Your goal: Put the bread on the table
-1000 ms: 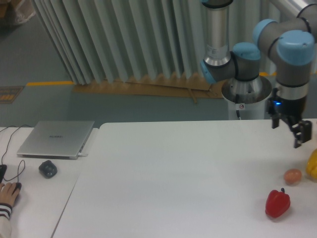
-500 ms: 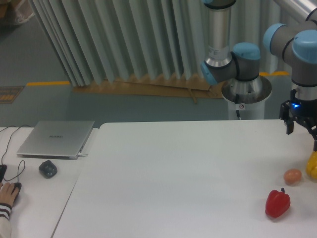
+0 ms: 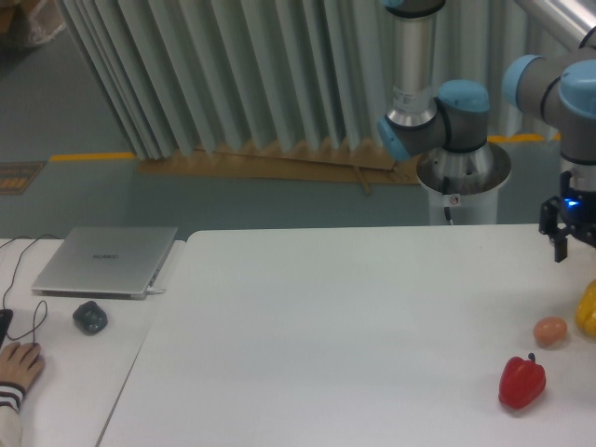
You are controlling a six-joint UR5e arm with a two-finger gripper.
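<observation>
The bread is out of view. The large white table [image 3: 326, 326] fills the lower middle and right of the picture. My gripper [image 3: 572, 235] hangs at the right edge of the frame, above the table's far right side. Only its dark body with a blue light and one finger [image 3: 562, 244] show; the rest is cut off by the frame edge. It is open and holds nothing.
A small brown egg-like ball [image 3: 550, 330], a red pepper [image 3: 521, 382] and a yellow fruit [image 3: 587, 312] lie at the table's right side below the gripper. On the narrower desk at left are a laptop [image 3: 105, 261], a mouse [image 3: 89, 318] and a person's hand [image 3: 19, 363].
The gripper has moved right, sliding partly out of the frame. The objects on the table have not moved.
</observation>
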